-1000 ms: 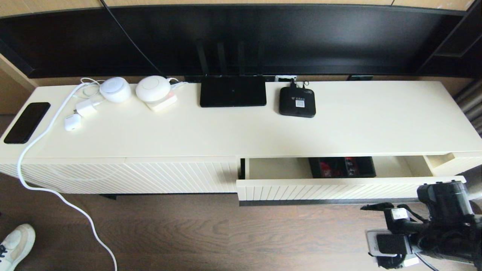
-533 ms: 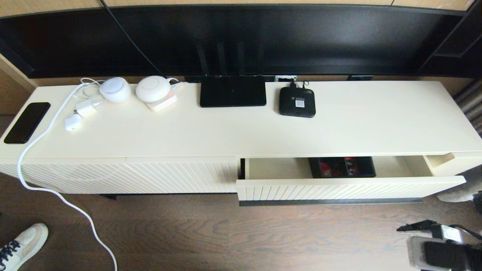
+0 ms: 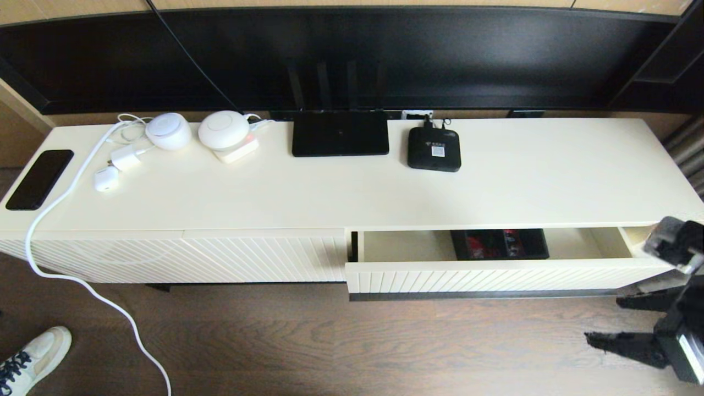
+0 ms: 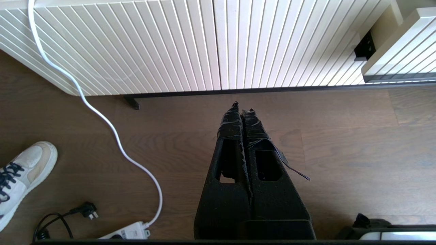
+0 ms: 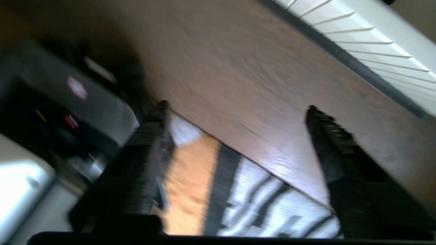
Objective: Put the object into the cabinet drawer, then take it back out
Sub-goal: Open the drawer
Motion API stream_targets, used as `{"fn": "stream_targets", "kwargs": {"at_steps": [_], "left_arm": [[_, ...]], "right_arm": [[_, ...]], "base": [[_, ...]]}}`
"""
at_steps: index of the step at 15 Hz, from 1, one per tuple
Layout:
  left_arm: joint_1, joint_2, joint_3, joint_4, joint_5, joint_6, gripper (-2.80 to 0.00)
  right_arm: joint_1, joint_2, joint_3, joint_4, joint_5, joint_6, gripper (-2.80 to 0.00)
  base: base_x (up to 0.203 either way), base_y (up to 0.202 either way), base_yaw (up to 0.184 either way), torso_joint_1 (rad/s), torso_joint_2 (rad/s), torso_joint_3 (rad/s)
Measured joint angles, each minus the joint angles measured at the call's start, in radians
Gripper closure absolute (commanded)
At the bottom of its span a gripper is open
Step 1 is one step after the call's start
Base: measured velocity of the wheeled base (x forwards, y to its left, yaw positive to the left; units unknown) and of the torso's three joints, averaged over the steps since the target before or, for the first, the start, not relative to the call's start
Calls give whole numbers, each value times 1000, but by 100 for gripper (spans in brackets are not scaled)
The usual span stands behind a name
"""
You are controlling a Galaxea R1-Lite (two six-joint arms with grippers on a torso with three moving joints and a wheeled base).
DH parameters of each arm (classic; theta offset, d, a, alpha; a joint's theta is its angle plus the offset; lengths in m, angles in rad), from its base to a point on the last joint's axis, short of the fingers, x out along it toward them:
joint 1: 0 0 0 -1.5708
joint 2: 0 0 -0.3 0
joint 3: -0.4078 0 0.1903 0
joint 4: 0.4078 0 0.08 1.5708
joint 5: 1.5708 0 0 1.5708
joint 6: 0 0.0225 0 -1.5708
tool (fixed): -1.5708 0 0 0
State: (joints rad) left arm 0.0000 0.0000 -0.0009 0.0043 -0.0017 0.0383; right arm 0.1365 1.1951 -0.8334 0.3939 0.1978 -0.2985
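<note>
The cabinet drawer (image 3: 484,278) stands pulled out on the right of the cream cabinet, and its ribbed front and dark handle strip (image 3: 484,295) show. The object, a black organizer box (image 3: 499,244) with red packets, lies inside against the drawer's back; the front rim hides its near part. My right gripper (image 3: 613,322) hangs open and empty over the floor, below the drawer's right end. In the right wrist view, the right gripper (image 5: 236,108) has its fingers wide apart, with the drawer front (image 5: 374,44) beyond. My left gripper (image 4: 242,107) is shut on nothing, low before the closed ribbed panel.
On the cabinet top lie a flat black router (image 3: 340,133), a small set-top box (image 3: 434,148), two white round devices (image 3: 223,130), chargers and a phone (image 3: 39,179). A white cable (image 3: 82,280) trails to the floor. A shoe (image 3: 33,357) is at lower left.
My right arm drew back toward the lower right corner, still partly in view, then came back up at the far right with the gripper open and pointing left. Drawer and box have not moved.
</note>
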Motion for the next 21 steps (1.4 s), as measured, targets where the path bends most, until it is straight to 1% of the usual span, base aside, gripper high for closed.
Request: {"fn": "stream_targets", "kwargs": {"at_steps": [2, 4, 5, 6, 8, 10, 13, 15, 21], "left_arm": [[0, 0, 0, 0, 0, 0, 0], [0, 0, 0, 0, 0, 0, 0], [0, 0, 0, -1, 0, 0, 0], [0, 0, 0, 0, 0, 0, 0], [0, 0, 0, 0, 0, 0, 0], [0, 0, 0, 0, 0, 0, 0], [0, 0, 0, 0, 0, 0, 0], [0, 0, 0, 0, 0, 0, 0], [0, 0, 0, 0, 0, 0, 0]], "right_arm": [[22, 49, -75, 0, -27, 179, 0], [53, 107, -126, 0, -66, 331, 0], [66, 136, -141, -3, -88, 391, 0], [76, 164, -149, -7, -114, 428, 0], [89, 227, -151, -43, -194, 462, 0], [98, 283, -152, -112, -240, 521, 0], [105, 348, -157, -183, -303, 535, 0], [110, 378, -167, -233, -317, 534, 0], [115, 443, -207, -256, -320, 524, 0]], "base": [[0, 0, 0, 0, 0, 0], [0, 0, 0, 0, 0, 0], [0, 0, 0, 0, 0, 0], [0, 0, 0, 0, 0, 0], [0, 0, 0, 0, 0, 0], [0, 0, 0, 0, 0, 0], [0, 0, 0, 0, 0, 0], [0, 0, 0, 0, 0, 0], [0, 0, 0, 0, 0, 0]]}}
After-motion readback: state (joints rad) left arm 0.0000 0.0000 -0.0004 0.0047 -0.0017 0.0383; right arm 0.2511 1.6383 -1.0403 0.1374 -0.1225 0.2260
